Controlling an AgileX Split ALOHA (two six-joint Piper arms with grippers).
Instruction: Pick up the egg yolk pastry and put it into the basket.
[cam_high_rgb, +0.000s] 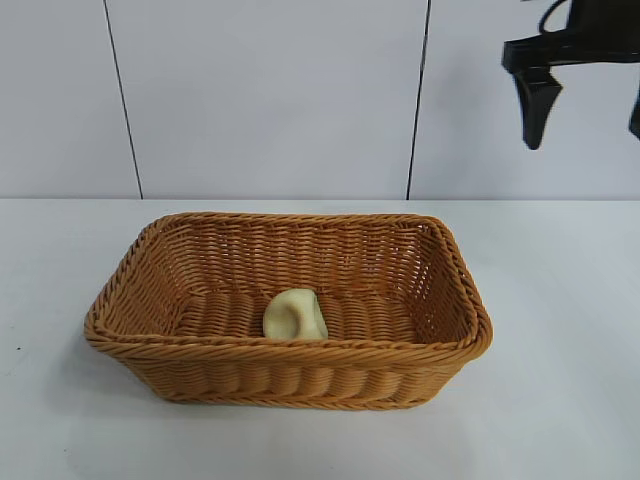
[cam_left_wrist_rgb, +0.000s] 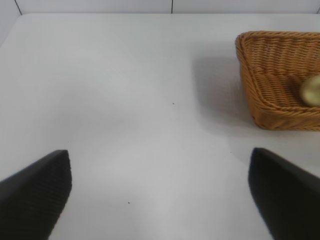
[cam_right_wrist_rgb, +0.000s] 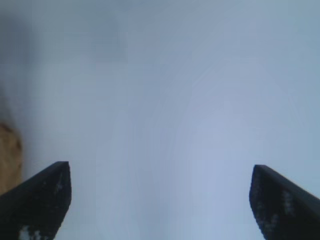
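Egg yolk pastry (cam_high_rgb: 295, 314) lies inside the basket (cam_high_rgb: 130, 345), resting on the woven floor near the front wall, roughly midway along its length, with its dented face turned toward the exterior camera. Judged against the task, the placing step appears complete: the item is in the container and nothing holds it. The right gripper (cam_high_rgb: 585, 110) hangs high at the upper right corner of the exterior view, well apart from the basket, its fingers spread wide and empty; its wrist view shows bare table (cam_right_wrist_rgb: 165, 100) between the two fingers (cam_right_wrist_rgb: 40, 200), with only a sliver of wicker at one edge. The left gripper (cam_left_wrist_rgb: 160, 195) is idle over open table beside the basket, likewise spread wide with nothing between its fingers. What remains, in my judgement, is only for the right arm to clear away and park; no further grasp seems called for, provided the pastry sits stably. Limits of observation: the right gripper is cut off by the frame edge in the exterior view, so only one finger shows fully; the left arm does not appear there at all. From the left wrist camera the pastry (cam_left_wrist_rgb: 311, 91) is partly cropped at the picture's border. Its underside and exact contact with the basket floor cannot be made out.
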